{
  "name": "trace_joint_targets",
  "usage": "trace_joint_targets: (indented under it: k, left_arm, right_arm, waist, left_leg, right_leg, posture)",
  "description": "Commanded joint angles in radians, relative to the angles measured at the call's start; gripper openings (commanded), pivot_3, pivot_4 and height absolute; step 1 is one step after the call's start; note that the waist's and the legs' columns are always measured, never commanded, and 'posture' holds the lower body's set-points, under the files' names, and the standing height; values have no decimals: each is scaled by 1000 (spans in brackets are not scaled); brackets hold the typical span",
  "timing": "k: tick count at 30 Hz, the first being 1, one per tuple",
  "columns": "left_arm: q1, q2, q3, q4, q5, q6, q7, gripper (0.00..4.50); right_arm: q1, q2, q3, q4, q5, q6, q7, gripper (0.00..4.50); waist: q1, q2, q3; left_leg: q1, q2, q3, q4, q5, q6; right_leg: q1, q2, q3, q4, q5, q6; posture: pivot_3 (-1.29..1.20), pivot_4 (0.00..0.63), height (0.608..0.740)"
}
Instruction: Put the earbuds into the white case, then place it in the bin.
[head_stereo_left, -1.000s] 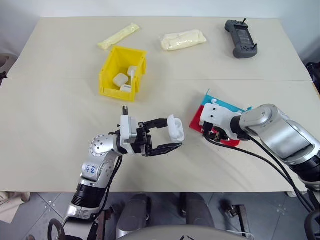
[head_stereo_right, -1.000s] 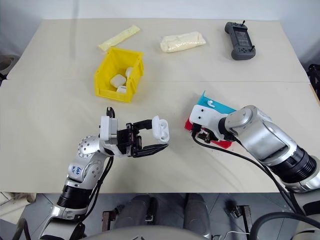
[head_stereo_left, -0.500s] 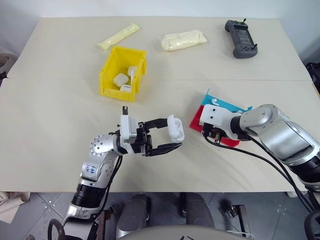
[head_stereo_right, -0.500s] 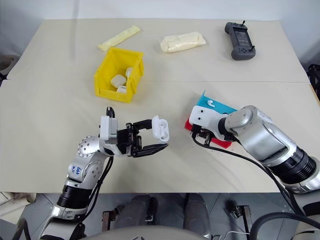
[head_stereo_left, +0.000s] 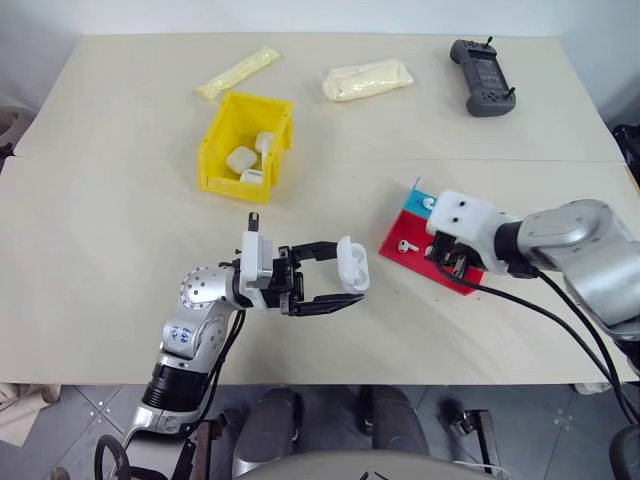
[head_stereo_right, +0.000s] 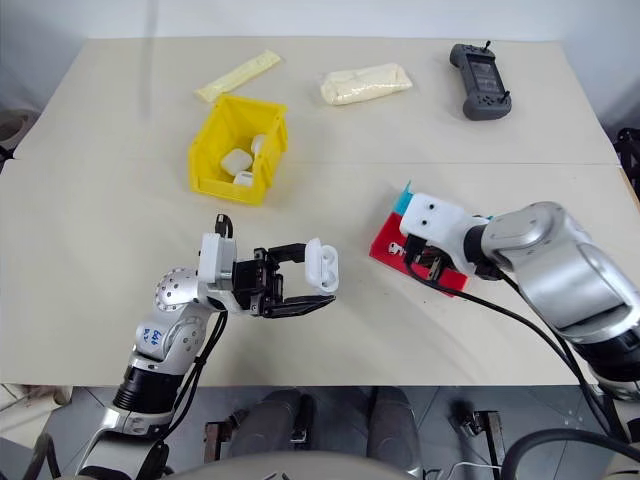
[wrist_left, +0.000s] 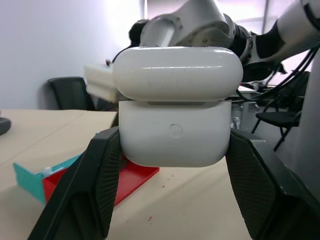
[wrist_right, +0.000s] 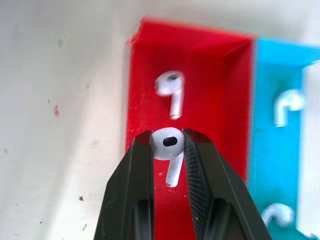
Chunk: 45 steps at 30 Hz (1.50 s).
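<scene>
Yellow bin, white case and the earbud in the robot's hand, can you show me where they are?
yellow bin (head_stereo_left: 214, 140), left eye view, on its left wall
white case (wrist_left: 175, 137), left wrist view, on its front face
earbud (wrist_right: 168, 142), right wrist view, on its round head

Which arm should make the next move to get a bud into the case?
Right. Its end effector already pinches an earbud above the red tray, while the left end effector holds the case with its lid up.

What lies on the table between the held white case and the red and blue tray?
Nothing: in the left eye view, bare table separates the white case in the left pincer from the tray.
</scene>
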Motion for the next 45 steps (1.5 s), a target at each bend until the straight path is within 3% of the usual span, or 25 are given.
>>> trace_joint_targets:
  k: [1,4,7,14,22,45]
  left_arm:
    - [-30,-15,0,27,-23,1,-20,2772]
    - [-57,-19,-1,60,-23,10,-36,2772]
    - [-75,-20,0,82,-19,10,-52,2772]
    - [-95,-17,9,80,-28,46,-55,2772]
    - [-94,-21,20,65,-29,63,-41,2772]
    - [-132,-34,50,62,-79,118,-59,2772]
  right_arm:
    - [150,105,-240,-95,125,-84,12,469]
    - [310,248,-391,-127,183,-229,-12,469]
    - [415,308,-431,-143,219,-348,8,469]
    - [518,596,-528,-103,363,-613,-64,469]
    - [525,681,-474,-107,439,-688,-144,469]
    - [383,681,-285,-152,569,-720,-268,469]
  waist:
    - [-1,0,0]
    - [-2,-1,0]
    - [-2,-1,0]
    - [-6,-1,0]
    - [-6,0,0]
    - [-6,0,0]
  left_leg:
    - [0,0,0,-1,0,0]
    - [0,-3,1,-1,0,0]
    - [1,-4,1,-1,0,0]
    - [3,-3,2,-2,1,-1]
    - [3,-3,1,-2,1,-1]
    - [3,-4,1,-2,1,-1]
  right_leg:
    - [0,0,0,0,0,0]
    - [0,0,0,0,0,0]
    - [0,0,0,0,0,1]
    - [1,1,1,1,0,1]
    - [1,1,2,2,0,1]
    - [0,1,2,2,0,1]
  posture:
    - [0,150,740]
    - [0,150,740]
    - [0,150,740]
    - [0,150,740]
    - [0,150,740]
    - [0,150,740]
